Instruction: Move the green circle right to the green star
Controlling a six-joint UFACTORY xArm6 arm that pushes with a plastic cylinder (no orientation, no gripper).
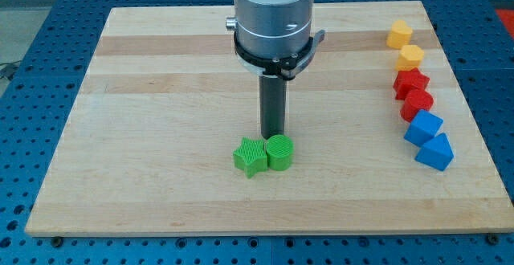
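My tip (273, 134) sits just behind the green ribbed circle block (279, 152), on its far side toward the view's top, so the circle lies immediately toward the view's bottom from me. Whether I am touching its back edge or standing a hair off it I cannot tell, since the circle's top rim overlaps the rod's lower end in this view.

The circle rests on the pale wooden table (161, 96) a little below the middle, and its left side is pressed against the green ribbed star block (250, 156), which lies directly to the view's left of it. The two look to be in contact, with no gap showing between them. I judge the circle is already on the star's right side, so little or nothing is left to do; any further shove from where I stand would drive the circle toward the view's bottom, not sideways, and could slide it off the star.

I carry no gripper: there is nothing to open or close, and the bare dark rod holds nothing.

Well away along the view's right edge runs a column of other blocks: two yellow blocks (405, 46), two red blocks (414, 92) and two blue blocks (429, 140), none near my path.
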